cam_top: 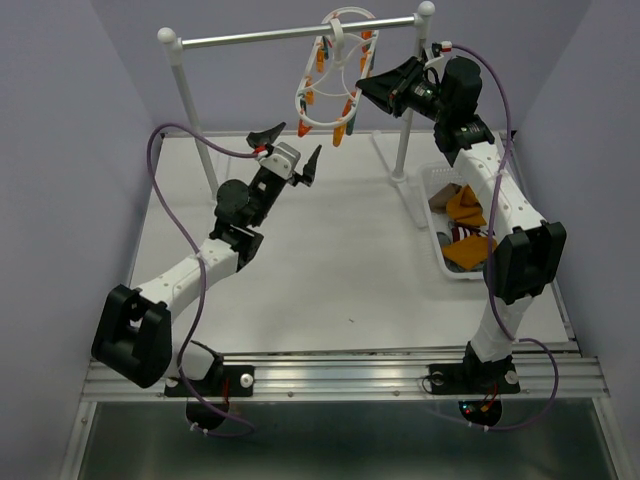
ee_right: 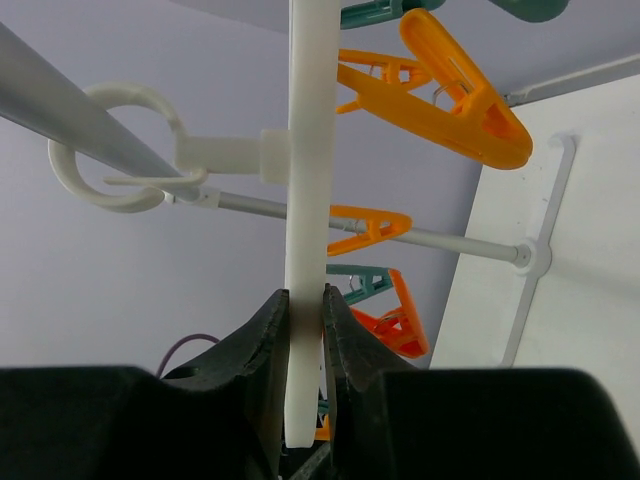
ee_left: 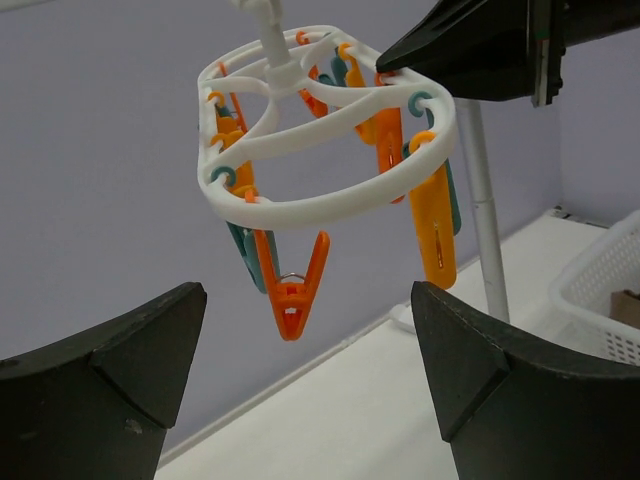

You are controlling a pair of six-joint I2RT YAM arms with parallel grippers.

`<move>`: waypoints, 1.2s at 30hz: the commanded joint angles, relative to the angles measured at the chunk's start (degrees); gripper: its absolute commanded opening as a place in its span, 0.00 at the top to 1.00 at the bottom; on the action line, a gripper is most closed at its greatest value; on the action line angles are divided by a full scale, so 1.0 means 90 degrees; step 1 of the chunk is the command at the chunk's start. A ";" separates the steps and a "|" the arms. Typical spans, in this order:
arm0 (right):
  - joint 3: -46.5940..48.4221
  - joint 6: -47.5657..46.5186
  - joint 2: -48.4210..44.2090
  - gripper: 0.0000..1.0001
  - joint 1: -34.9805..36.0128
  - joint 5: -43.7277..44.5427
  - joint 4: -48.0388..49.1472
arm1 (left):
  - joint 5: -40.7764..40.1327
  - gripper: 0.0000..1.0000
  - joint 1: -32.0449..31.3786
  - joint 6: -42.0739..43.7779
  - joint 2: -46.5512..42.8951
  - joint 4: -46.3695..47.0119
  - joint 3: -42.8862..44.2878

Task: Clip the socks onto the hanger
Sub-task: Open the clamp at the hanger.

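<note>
The white oval hanger [cam_top: 322, 75] hangs by its hook [ee_right: 112, 150] from the rail, with orange and teal clips dangling below its ring [ee_left: 330, 200]. My right gripper [cam_top: 366, 88] is raised to the ring's right side and shut on the white frame [ee_right: 308, 200], which stands pinched between both fingers [ee_right: 350, 340]. My left gripper [cam_top: 292, 146] hovers open and empty, left of and below the hanger. An orange clip [ee_left: 290, 290] hangs ahead of and above its gap [ee_left: 310, 330]. Mustard-orange socks [cam_top: 466, 212] lie in the basket at the right.
A silver rail [cam_top: 290, 36] on white posts [cam_top: 187, 95] spans the back of the table. The white plastic basket [cam_top: 438, 182] sits at the right edge beside the right arm. Purple walls close in on the left, back and right.
</note>
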 commanded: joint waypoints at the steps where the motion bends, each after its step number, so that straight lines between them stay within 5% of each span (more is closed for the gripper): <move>1: -0.0008 0.0044 -0.0351 0.77 0.0037 -0.0147 0.0410 | -0.1106 0.05 -0.0300 0.0658 0.0173 0.1103 -0.0040; 10: -0.0046 0.0044 -0.0361 0.77 0.0037 -0.0215 0.0420 | -0.2100 0.04 -0.0554 0.1117 0.0514 0.2313 -0.0265; 23: -0.0320 0.0092 -0.0507 0.76 0.0037 -0.0254 0.0547 | -0.2405 0.05 -0.0818 0.1236 0.0974 0.2939 -0.0020; 36: -0.0369 0.0024 -0.0546 0.76 0.0037 -0.0371 0.0547 | -0.1916 0.14 -0.0799 0.0785 0.0915 0.1544 0.0770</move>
